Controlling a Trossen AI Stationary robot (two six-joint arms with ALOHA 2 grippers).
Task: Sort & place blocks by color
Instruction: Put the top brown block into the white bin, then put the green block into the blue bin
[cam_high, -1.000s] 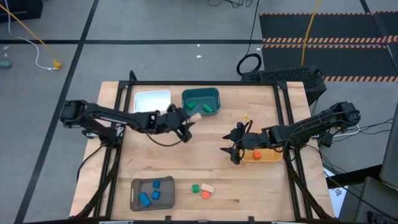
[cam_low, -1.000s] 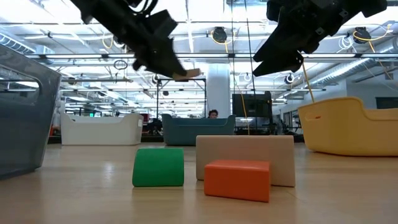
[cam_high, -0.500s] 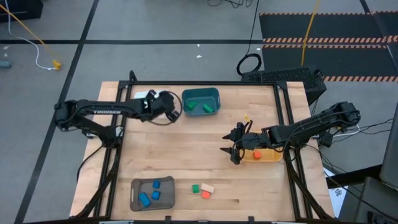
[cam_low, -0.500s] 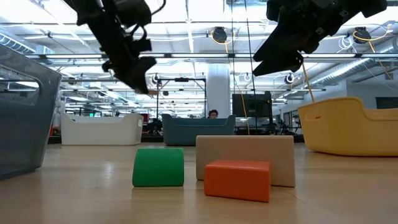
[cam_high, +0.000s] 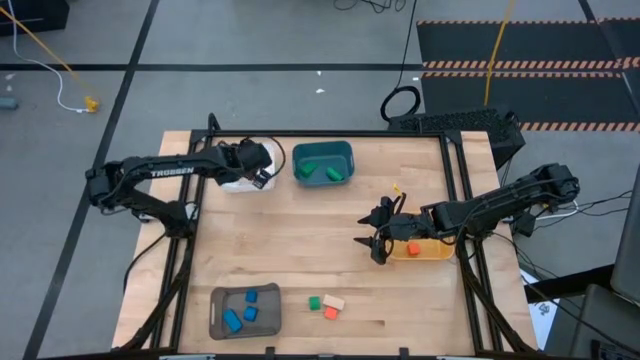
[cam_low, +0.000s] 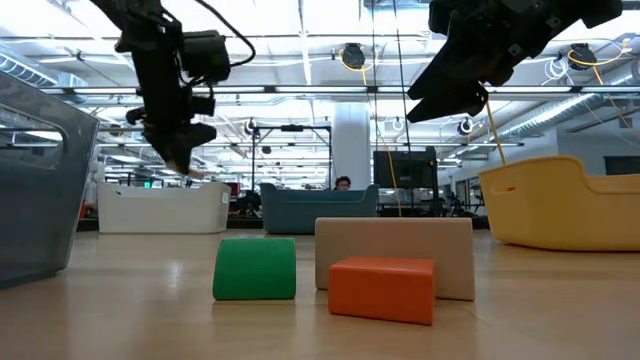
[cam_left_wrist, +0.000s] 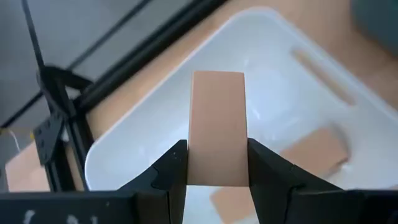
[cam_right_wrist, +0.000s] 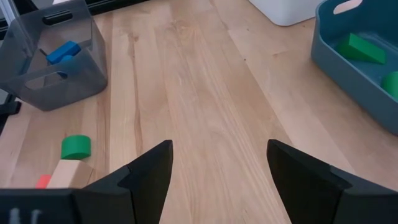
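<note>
My left gripper hangs over the white bin at the table's far left, shut on a tan wood block. Two more tan blocks lie on that bin's floor. My right gripper hovers open above bare table beside the yellow bin, which holds a red-orange block. A green block, a tan block and a red-orange block rest flat on the table near its front edge. My left gripper pinches the tan block between its two fingers, which press on its two long side faces near one end. The fingers point down from above. The block is lifted clear above the white bin's floor and sticks out beyond the fingertips.
The teal bin with green blocks stands right of the white bin. The grey bin with blue blocks sits at the near left. Open wood lies mid-table between the arms.
My left gripper has carried the tan block from beside the teal bin toward the table's left and far edge, ending over the white bin and somewhat lower. It has stayed shut on the block.
</note>
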